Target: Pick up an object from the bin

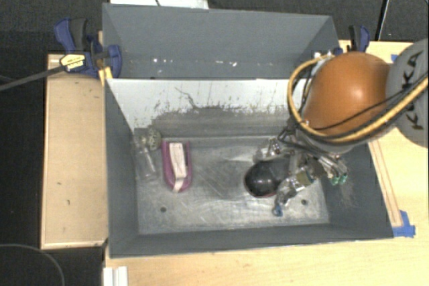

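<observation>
On the floor of the grey metal bin [214, 212], a small clear bottle-like thing [145, 156] lies at the far left, close to the left wall. A purple oblong packet with a pale label [176, 165] lies just beside it on its right, the two running lengthwise side by side. Well apart from them, in the right half of the floor, sits a black rounded lump [259, 180], and the end effector [287, 189] is low in the bin directly on the lump's right, right against it, nearer the front wall than the back.
</observation>
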Controlling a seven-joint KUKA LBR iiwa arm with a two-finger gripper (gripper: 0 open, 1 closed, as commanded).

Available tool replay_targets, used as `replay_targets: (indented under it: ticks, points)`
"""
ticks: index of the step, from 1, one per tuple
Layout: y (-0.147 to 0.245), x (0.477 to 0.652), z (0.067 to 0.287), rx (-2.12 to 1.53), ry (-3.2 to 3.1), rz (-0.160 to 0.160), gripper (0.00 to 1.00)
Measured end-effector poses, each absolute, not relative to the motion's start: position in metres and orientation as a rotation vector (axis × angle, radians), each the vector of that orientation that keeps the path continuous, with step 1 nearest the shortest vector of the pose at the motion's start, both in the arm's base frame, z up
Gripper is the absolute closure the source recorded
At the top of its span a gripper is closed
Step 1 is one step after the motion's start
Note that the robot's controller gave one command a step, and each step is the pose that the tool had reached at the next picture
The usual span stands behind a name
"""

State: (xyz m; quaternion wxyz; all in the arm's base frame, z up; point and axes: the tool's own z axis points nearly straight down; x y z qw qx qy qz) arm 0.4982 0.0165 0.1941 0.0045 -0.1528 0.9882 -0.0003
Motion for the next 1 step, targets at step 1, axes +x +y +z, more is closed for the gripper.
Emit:
replay_targets:
  ticks: [1]
  points:
    - [0.0403, 0.5029, 0.2629, -1.191, 2.900, -0.001, 1.00]
